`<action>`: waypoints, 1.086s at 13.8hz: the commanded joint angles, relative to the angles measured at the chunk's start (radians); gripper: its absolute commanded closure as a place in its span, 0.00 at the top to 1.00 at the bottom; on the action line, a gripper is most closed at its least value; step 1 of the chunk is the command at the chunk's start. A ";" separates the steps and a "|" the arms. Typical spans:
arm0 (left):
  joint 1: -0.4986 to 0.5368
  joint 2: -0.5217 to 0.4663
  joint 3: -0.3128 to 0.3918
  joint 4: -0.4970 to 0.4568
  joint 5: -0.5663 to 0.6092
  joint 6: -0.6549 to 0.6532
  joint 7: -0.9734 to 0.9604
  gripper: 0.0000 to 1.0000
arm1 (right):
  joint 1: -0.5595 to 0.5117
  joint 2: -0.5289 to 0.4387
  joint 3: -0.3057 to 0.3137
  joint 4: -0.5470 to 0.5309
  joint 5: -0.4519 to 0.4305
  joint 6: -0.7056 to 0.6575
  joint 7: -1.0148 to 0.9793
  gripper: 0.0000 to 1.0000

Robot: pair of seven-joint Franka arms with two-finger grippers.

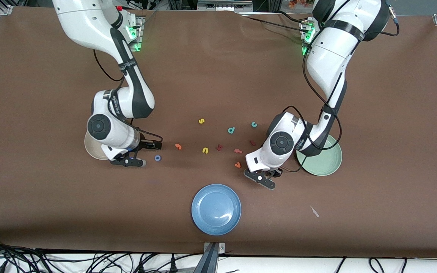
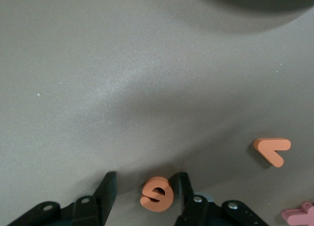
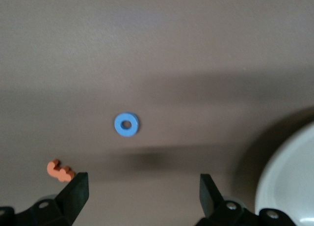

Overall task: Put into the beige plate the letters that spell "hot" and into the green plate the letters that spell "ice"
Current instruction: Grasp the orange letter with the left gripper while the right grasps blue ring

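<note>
The left gripper [image 2: 142, 196] sits low on the brown surface [image 1: 374, 212], just beside the green plate [image 1: 330, 163]. Its jaws are partly open around the orange "e" [image 2: 157, 193]: one touches it, the other stands apart. The right gripper [image 3: 142, 191] is over the surface beside the beige plate [image 1: 89, 149], jaws wide and empty, with the blue "o" [image 1: 158, 158] on the surface close by. The teal "c" [image 1: 254, 124] lies farther from the camera.
</note>
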 commanded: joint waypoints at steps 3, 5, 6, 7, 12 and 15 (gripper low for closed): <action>-0.003 -0.041 -0.016 -0.032 0.023 -0.060 0.001 0.52 | 0.018 0.114 0.009 0.116 -0.067 0.000 0.001 1.00; -0.003 -0.041 -0.016 -0.040 0.023 -0.060 -0.003 0.48 | 0.018 0.125 0.009 0.118 -0.067 0.023 0.001 1.00; -0.003 -0.041 -0.016 -0.040 0.023 -0.060 -0.003 0.43 | 0.018 0.128 0.009 0.118 -0.067 0.032 0.001 1.00; -0.004 -0.041 -0.016 -0.039 0.026 -0.059 -0.003 0.37 | 0.018 0.133 0.009 0.118 -0.067 0.036 0.001 0.99; 0.000 -0.047 -0.013 -0.028 0.039 -0.055 -0.003 0.00 | 0.018 0.139 0.010 0.122 -0.064 0.039 0.001 0.87; 0.019 -0.104 -0.008 -0.039 0.039 -0.110 0.001 0.00 | 0.018 0.148 0.010 0.122 -0.064 0.040 0.004 0.80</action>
